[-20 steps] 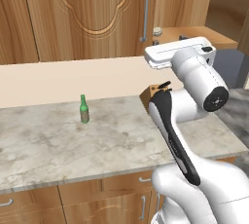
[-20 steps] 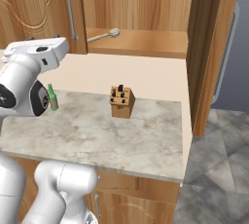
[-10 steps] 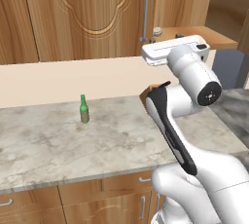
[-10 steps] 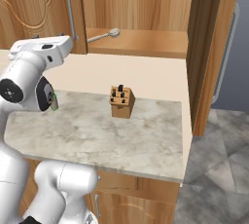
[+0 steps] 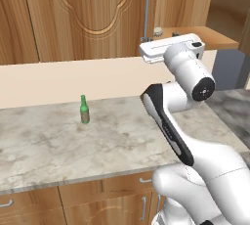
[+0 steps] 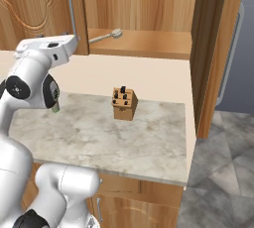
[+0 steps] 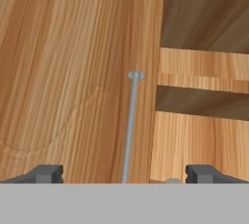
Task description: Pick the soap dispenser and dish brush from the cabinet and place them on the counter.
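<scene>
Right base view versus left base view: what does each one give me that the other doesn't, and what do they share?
Right base view alone: the handle of the dish brush lying on the open cabinet's inner shelf, and a wooden knife block standing on the counter.

Left base view alone: a slim green bottle standing upright on the counter, plainly seen.

Both: the white arm raised toward the cabinet, the closed carved door with its silver bar handle, and the marbled counter.

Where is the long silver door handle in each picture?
Left base view: the silver bar handle stands upright at top centre, above the arm.
Right base view: it is at upper left, beside the open cabinet.
Hand view: it runs up the middle.
Shared landmark: the open cabinet's left edge, right beside it.
</scene>
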You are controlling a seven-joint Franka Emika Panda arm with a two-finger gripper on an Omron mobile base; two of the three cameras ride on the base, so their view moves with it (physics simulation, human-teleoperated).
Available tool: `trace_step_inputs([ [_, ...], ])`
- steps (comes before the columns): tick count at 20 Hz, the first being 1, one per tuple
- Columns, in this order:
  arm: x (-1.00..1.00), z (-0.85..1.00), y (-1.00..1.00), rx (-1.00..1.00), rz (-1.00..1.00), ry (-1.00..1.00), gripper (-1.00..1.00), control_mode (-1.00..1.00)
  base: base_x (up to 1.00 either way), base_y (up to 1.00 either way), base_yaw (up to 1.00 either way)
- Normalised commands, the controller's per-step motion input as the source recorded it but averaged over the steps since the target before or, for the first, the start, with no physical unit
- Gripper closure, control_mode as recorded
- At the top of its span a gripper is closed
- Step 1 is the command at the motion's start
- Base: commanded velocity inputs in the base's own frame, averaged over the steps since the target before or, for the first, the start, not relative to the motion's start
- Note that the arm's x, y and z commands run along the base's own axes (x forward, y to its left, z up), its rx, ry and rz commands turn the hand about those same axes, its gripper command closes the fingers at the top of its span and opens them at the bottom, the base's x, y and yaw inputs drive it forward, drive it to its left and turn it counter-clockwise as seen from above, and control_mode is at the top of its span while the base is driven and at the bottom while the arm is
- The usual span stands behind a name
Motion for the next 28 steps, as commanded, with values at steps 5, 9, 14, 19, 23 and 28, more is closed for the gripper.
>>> trace_step_inputs([
  [5,0.25,-0.03,0.03,0.00,0.00,0.00,-1.00,-1.00,0.00,0.00,0.00],
  [9,0.26,-0.03,0.03,0.00,0.00,0.00,-1.00,-1.00,0.00,0.00,0.00],
  [14,0.28,-0.01,0.03,0.00,0.00,0.00,-1.00,-1.00,0.00,0.00,0.00],
  [19,0.27,-0.02,0.03,0.00,0.00,0.00,-1.00,-1.00,0.00,0.00,0.00],
  [23,0.24,0.00,0.05,0.00,0.00,0.00,-1.00,-1.00,0.00,0.00,0.00],
  [28,0.24,0.00,0.04,0.00,0.00,0.00,-1.00,-1.00,0.00,0.00,0.00],
])
